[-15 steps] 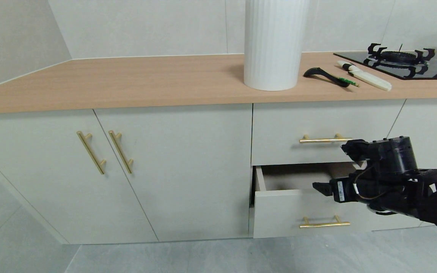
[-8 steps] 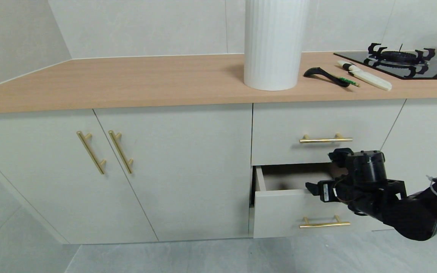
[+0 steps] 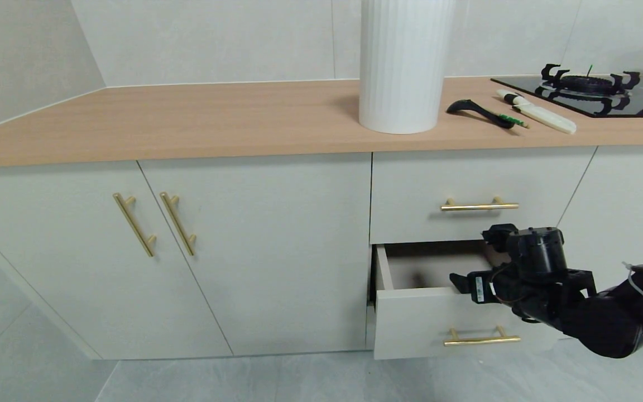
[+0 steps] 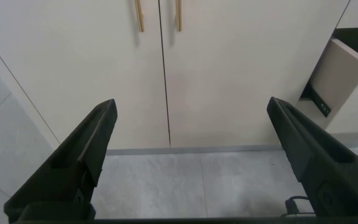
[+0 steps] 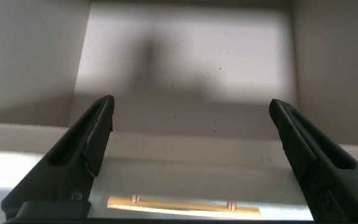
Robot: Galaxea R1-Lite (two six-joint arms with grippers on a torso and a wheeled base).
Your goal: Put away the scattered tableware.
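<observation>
A black ladle [image 3: 480, 113], a white knife [image 3: 539, 113] and a thin green-and-black utensil [image 3: 513, 120] lie on the wooden counter [image 3: 215, 120], just left of the stove. Below them, the lower drawer [image 3: 411, 273] stands partly pulled out, its inside bare [image 5: 191, 68]. My right gripper [image 3: 475, 258] is open at the top edge of that drawer's front [image 5: 185, 152], above the gold handle [image 5: 179, 204], with nothing between its fingers. My left gripper [image 4: 191, 168] is open, low over the floor, facing the cabinet doors [image 4: 166, 62].
A tall white ribbed cylinder [image 3: 402, 67] stands on the counter beside the ladle. A black gas stove [image 3: 595, 89] sits at the right. The upper drawer [image 3: 478, 195] is closed, as are the two doors with gold handles [image 3: 154, 223]. Grey tiled floor [image 3: 299, 379] lies below.
My right gripper came down and left to the lower drawer's front edge. The drawer then slid out a little further.
</observation>
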